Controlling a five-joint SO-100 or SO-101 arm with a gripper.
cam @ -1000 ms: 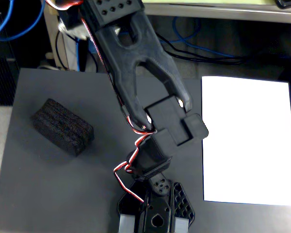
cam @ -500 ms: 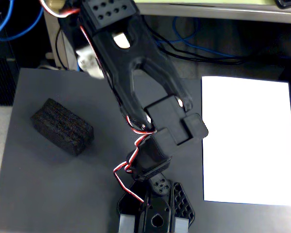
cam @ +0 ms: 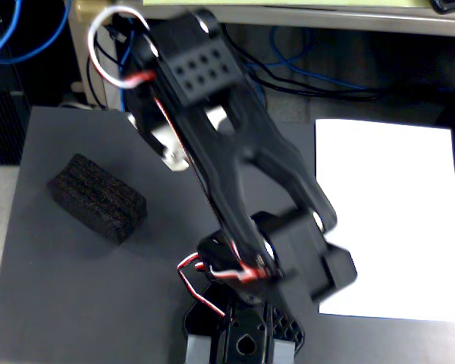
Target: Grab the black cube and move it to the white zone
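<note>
cube (cam: 97,199): on grey mat (cam: 61,303), left in fixed view, unheld | zone (cam: 394,212): right, well apart | gripper: jaw state cannot be told, blurred | risk: foam could be nudged aside by an off-centre descent

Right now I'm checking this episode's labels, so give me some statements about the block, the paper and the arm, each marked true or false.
1. The black rough foam block lies on the dark grey mat. True.
2. The block rests on the white rectangular paper sheet. False: it sits apart from the sheet, on the view's left side.
3. The white sheet lies on the right of the fixed view. True.
4. The black plastic robot arm is gripping the block. False: the arm is clear of it, and the pincer's state cannot be told.
5. Blue cables run behind the mat. True.
</note>
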